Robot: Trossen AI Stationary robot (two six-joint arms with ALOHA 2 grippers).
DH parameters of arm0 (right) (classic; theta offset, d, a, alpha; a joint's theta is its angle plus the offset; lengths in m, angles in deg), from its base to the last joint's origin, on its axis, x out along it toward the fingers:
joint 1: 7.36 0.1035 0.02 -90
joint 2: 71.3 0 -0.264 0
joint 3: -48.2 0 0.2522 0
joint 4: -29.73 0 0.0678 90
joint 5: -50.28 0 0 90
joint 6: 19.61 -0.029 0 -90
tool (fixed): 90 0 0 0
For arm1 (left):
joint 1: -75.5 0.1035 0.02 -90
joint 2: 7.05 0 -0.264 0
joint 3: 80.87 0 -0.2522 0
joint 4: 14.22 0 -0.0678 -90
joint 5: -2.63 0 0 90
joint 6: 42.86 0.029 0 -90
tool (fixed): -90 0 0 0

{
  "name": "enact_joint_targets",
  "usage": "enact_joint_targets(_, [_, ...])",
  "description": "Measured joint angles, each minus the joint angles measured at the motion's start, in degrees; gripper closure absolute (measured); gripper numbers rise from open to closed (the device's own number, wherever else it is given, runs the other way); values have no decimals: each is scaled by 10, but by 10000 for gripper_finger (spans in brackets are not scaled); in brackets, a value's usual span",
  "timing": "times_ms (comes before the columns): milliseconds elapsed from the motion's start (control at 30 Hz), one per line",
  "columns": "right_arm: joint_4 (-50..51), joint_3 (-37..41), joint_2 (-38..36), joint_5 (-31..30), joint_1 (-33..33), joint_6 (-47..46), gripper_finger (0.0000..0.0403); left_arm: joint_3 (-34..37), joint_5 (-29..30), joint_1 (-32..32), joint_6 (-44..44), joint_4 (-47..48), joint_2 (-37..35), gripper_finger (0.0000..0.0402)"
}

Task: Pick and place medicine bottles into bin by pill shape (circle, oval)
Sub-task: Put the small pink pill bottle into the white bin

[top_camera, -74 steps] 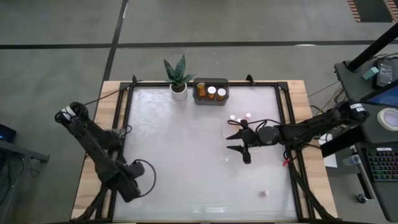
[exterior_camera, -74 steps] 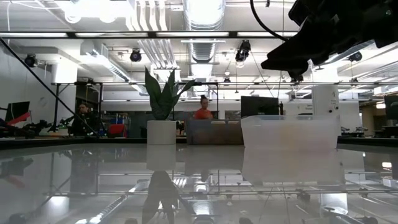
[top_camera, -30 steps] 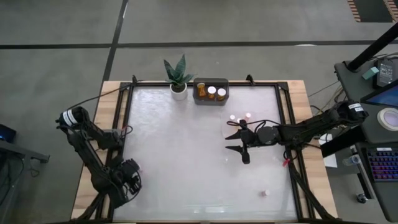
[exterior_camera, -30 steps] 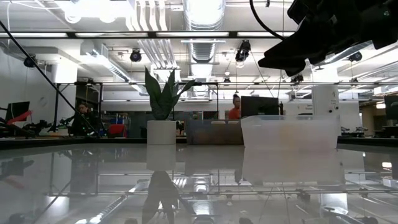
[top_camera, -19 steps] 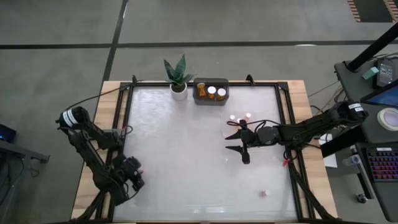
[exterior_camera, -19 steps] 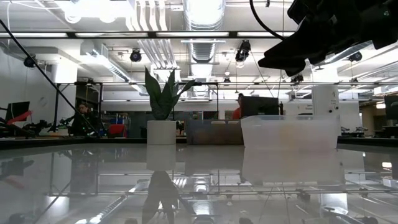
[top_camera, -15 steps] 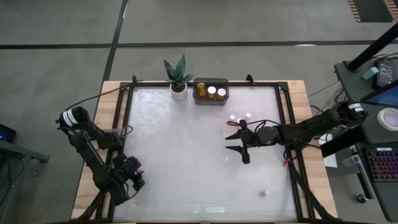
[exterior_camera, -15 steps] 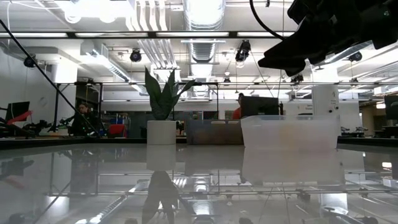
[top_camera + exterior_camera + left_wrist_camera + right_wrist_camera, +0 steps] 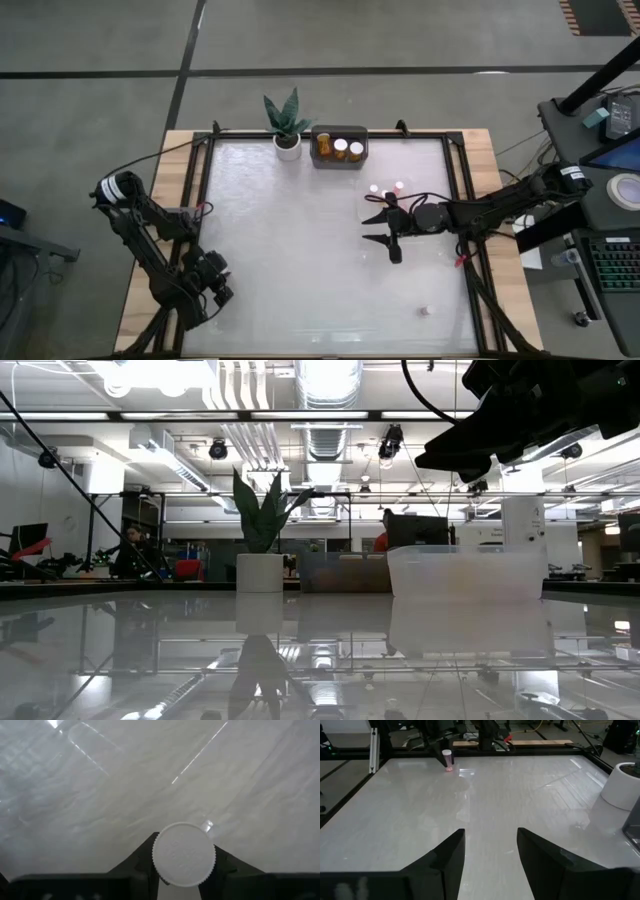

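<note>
Plant pot [image 9: 288,148] by table's [image 9: 300,240] far edge

The left gripper [image 9: 212,287] is low at the near left corner, jaws closed on what seems a bottle [image 9: 183,854]. The right gripper [image 9: 377,229] reaches in from the right, jaws apart and holding nothing.

I see a white ridged cap [image 9: 184,853] between my dark left pincer [image 9: 183,870] fingers, amber bottles [image 9: 324,146] in the grey bin [image 9: 340,161], glossy white desk [image 9: 300,240].
</note>
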Motion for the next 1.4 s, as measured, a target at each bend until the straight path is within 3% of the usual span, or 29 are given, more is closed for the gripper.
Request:
enact_joint_targets(200, [0,0,0,0,0,0,232,-16,2,34,16,0,0,327])
enact_joint_targets(433, [0,0,0,0,0,-2,232,-66,30,164,231,-27,-1,327])
enact_joint_targets(667, [5,3,0,0,0,-2,232,-96,36,295,523,-213,-2,327])
enact_joint_targets(933, [4,4,0,0,7,-23,209,-97,-22,406,785,-471,-2,327])
enact_joint_targets(1100, [-7,5,0,0,7,-16,207,-97,-36,456,894,-565,-2,327])
enact_joint_targets(1400, [-13,-50,4,-1,7,29,206,-97,-37,493,998,-593,-2,327])
